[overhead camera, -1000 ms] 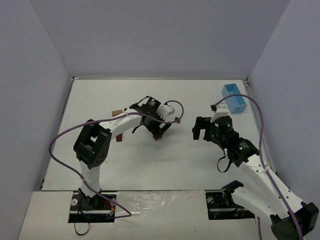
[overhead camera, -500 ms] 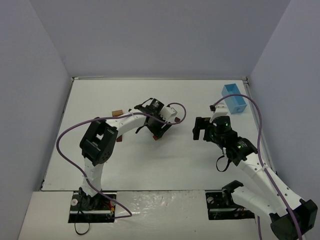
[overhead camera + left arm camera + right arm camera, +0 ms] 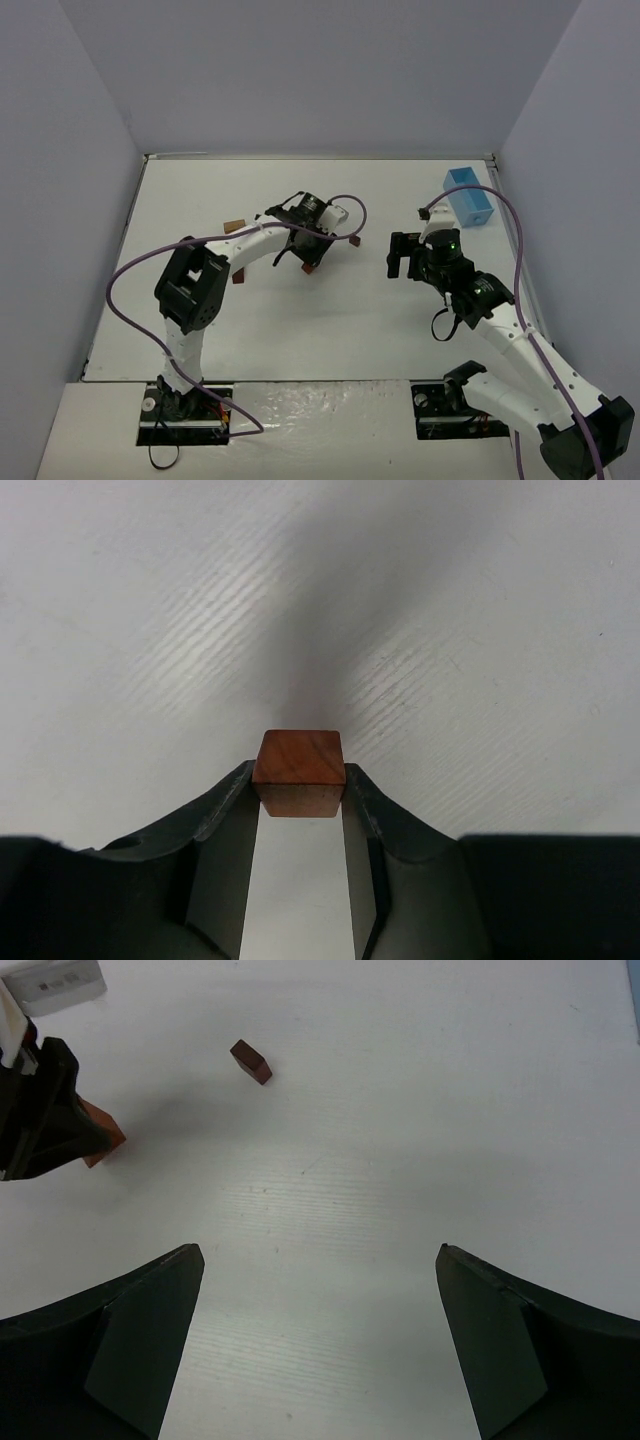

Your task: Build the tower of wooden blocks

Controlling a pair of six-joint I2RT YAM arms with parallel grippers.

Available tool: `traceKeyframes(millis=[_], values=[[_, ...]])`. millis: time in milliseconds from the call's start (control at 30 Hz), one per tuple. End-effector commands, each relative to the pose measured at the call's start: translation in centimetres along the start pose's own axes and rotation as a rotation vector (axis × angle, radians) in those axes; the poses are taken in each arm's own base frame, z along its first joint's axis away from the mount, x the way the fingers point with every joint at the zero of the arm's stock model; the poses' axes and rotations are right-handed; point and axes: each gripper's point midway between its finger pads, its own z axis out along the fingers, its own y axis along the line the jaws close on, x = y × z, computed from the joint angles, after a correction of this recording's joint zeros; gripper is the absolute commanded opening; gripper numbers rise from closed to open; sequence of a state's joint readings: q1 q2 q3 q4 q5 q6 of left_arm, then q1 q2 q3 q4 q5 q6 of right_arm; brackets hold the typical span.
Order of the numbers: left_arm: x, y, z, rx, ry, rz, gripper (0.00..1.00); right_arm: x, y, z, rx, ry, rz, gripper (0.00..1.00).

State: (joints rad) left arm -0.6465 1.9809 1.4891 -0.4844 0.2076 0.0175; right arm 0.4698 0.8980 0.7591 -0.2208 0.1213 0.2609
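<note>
My left gripper (image 3: 299, 780) is shut on a small reddish-brown wood block (image 3: 299, 765), pinched between its fingertips low over the table. From above, that block (image 3: 309, 268) pokes out under the left gripper (image 3: 305, 250) near the table's middle. Two more wood blocks lie left of it, a tan-brown one (image 3: 234, 226) and a dark reddish one (image 3: 238, 276). My right gripper (image 3: 318, 1250) hangs open with nothing in it, right of centre (image 3: 400, 255); its camera sees a dark brown block (image 3: 251, 1062) and the held block (image 3: 100, 1140). There is no wood block tower yet.
A light blue box (image 3: 468, 197) stands at the back right corner of the white table (image 3: 330, 330). Grey walls close in the left, back and right sides. The left arm's purple cable (image 3: 150, 262) loops over the table's left part.
The left gripper's jaws have closed onto the reddish-brown block, and gripper and block have shifted slightly left and back. The right arm has barely moved.
</note>
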Motion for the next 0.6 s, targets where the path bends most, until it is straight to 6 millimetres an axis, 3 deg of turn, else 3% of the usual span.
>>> traceKeyframes(millis=[0,133,167,300,400,567], values=[[-6.7,2.8,-8.9,-0.147,-0.234,-0.187,0.00,-4.1,-0.3,-0.3,0.040,-0.095,0.009,1.00],[-6.5,6.8,-11.8,-0.255,-0.262,-0.381,0.00,-4.5,-0.2,0.2,0.040,-0.085,0.005,1.00],[-5.7,9.3,-13.1,-0.309,-0.261,-0.502,0.00,-4.5,0.0,0.6,0.035,-0.071,-0.001,1.00],[-4.0,13.9,-15.5,-0.429,-0.272,-0.659,0.01,-4.4,0.3,1.2,0.025,-0.052,-0.009,1.00],[-2.5,17.0,-16.1,-0.490,-0.254,-0.724,0.03,-4.1,0.4,1.5,0.021,-0.039,-0.013,1.00],[-1.2,19.9,-14.8,-0.507,-0.223,-0.812,0.06,-3.4,0.3,2.0,0.029,-0.014,-0.018,1.00]])
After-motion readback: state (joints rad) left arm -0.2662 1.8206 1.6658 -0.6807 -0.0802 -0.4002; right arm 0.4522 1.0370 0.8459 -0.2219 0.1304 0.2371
